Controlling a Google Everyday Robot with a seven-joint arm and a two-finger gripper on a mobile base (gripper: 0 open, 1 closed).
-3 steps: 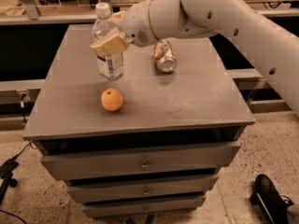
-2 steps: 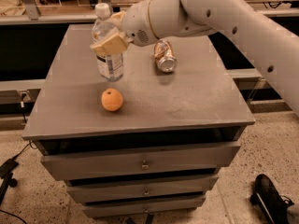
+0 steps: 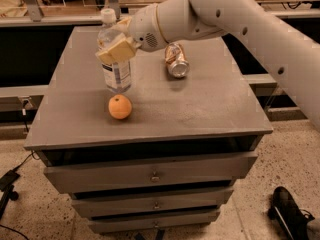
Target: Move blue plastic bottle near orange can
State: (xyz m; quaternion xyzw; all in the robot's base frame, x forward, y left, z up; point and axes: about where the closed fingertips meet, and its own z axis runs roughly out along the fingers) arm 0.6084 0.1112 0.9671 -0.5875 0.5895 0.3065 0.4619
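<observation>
The blue plastic bottle [image 3: 115,66] stands upright on the left part of the grey cabinet top [image 3: 210,104], with its white cap at the top. My gripper [image 3: 118,48] is shut on the bottle's upper body; a cream finger pad [image 3: 116,50] lies across its front. The orange can [image 3: 176,60] lies on its side to the right of the bottle, silver end toward the camera, a short way apart from the bottle. My arm reaches in from the upper right, over the can.
A round orange fruit [image 3: 120,107] sits just in front of the bottle. The cabinet has several drawers [image 3: 155,176] below. A dark object [image 3: 287,214] lies on the floor at lower right. Shelving stands behind the cabinet.
</observation>
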